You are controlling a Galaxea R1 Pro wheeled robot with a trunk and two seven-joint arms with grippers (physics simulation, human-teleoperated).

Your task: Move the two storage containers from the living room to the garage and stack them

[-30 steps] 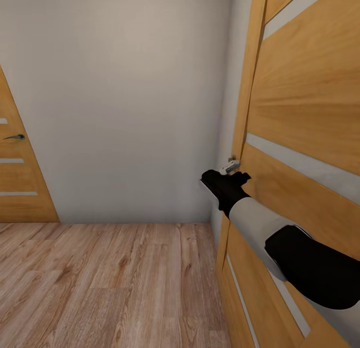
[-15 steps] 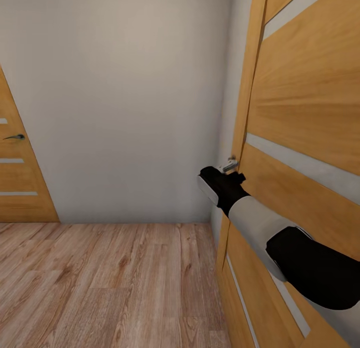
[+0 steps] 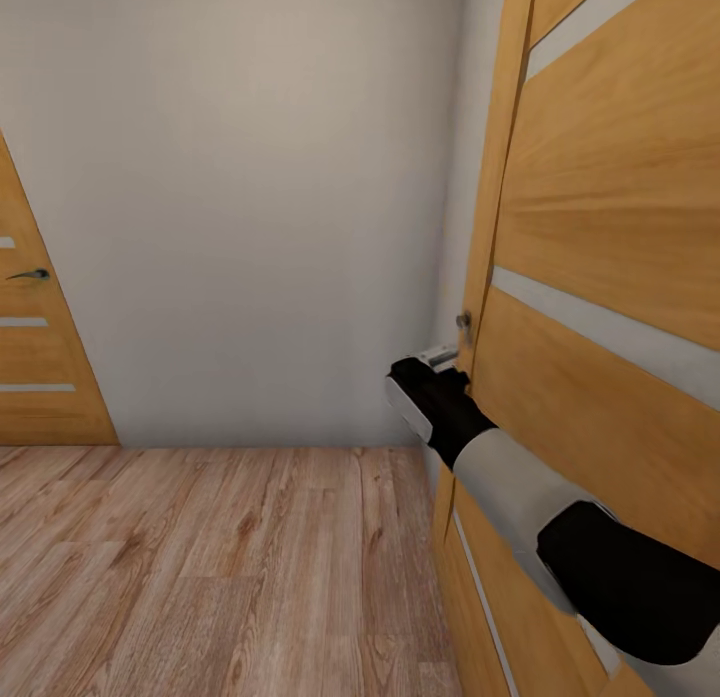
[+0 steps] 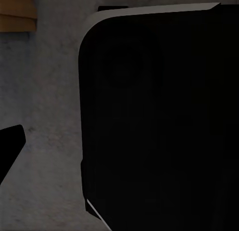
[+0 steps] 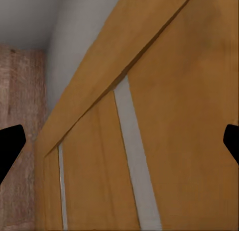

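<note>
Far off to the left of my right jaws (image 3: pixel 440 359): a second wooden door (image 3: pixel 35 357) w/ dark lever, set in the plain white wall (image 3: pixel 250 197). Light wood-plank floor (image 3: pixel 220 567) runs below. My right arm reaches fwd; the jaws sit at the edge of the near wooden door (image 3: pixel 600 277), just under its small metal latch (image 3: pixel 463 322). Door: honey-orange w/ grey strips. Right jaws stand apart in the wrist view, facing the door. Left jaws (image 4: pixel 10 146): can't tell.
</note>
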